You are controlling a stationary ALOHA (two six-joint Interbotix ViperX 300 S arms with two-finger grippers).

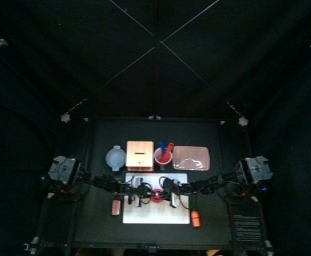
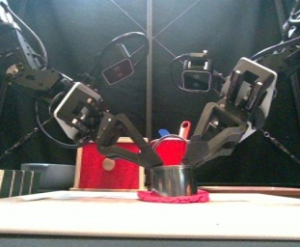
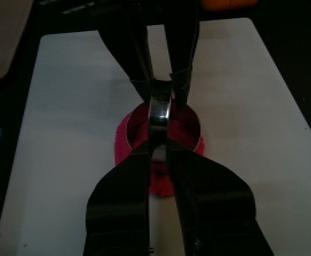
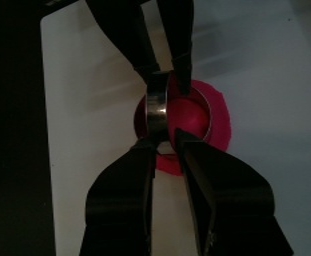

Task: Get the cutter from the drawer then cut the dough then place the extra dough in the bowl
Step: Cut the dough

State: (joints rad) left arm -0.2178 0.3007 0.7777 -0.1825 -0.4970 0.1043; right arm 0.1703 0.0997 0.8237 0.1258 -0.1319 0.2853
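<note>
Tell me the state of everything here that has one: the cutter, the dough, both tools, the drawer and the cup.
cutter: upright, standing on the dough.
dough: flat on the white board, under the cutter.
left tool: shut on the cutter.
right tool: shut on the cutter.
drawer: cannot tell whether open or shut.
red cup: upright, knives standing in it.

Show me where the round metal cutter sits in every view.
Top view: round metal cutter, mid white cutting board, low centre.
Front view: cutter low centre, standing on flat red dough disc.
Left wrist view: cutter at centre, on the dough.
Right wrist view: cutter at centre, on the dough.
Shared landmark: the dough.
</note>
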